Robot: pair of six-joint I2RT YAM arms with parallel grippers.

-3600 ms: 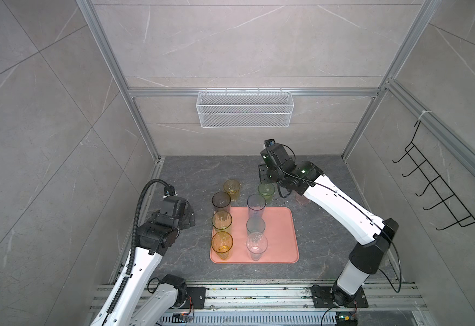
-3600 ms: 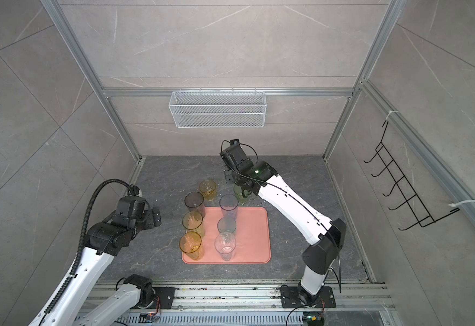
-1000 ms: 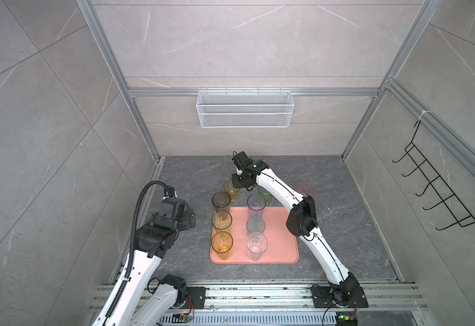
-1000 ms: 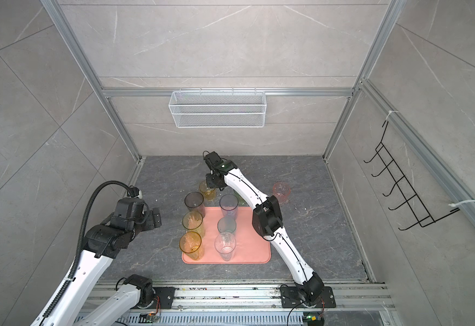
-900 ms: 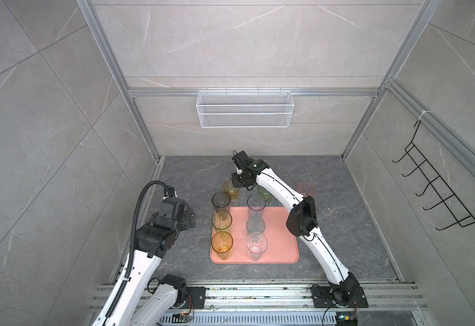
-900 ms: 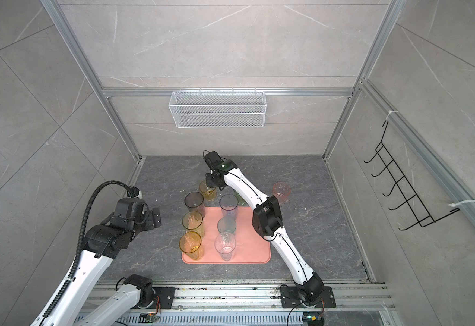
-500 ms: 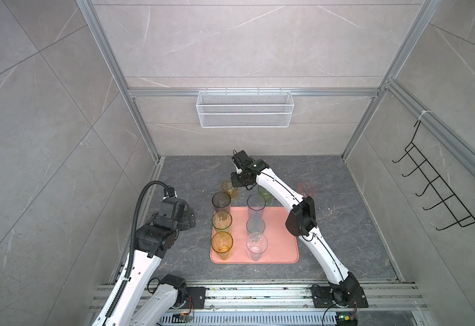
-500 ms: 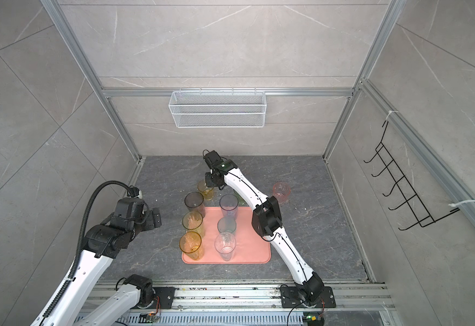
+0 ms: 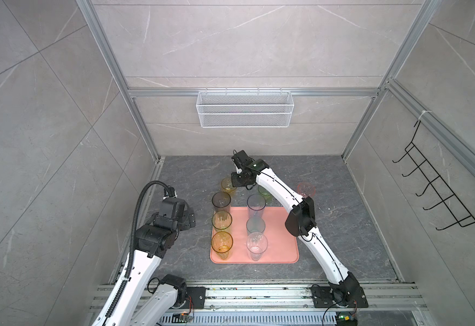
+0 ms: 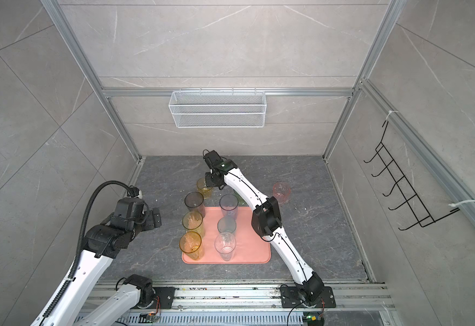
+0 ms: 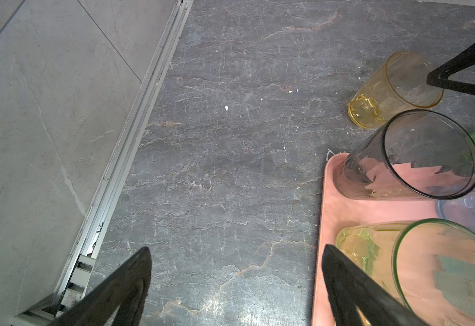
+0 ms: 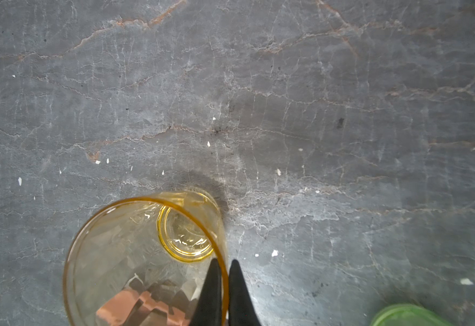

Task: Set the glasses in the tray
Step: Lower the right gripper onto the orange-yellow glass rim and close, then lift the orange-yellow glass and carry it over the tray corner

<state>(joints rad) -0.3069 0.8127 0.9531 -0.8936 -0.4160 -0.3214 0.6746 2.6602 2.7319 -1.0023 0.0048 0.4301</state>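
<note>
We log right tool (image 12: 224, 264) clamped on amber glass (image 12: 134, 254) rim, behind tray (image 9: 281, 240) edge; left tool (image 11: 236, 249) spread over open tabletop (image 11: 230, 141)

The right arm (image 9: 275, 183) stretches forward, its right gripper (image 12: 225, 265) pinching the rim of the short amber glass (image 12: 123, 254) between closed fingers, while the left arm (image 9: 143, 265) is folded back, left gripper (image 11: 235, 249) fingers spread wide, empty.

Grey marble-look walls (image 9: 230, 42), aluminium framing (image 9: 244, 92), dark veined floor (image 9: 191, 175), white mesh basket (image 9: 244, 115) on rear wall, black hook rack (image 9: 442, 186)
</note>
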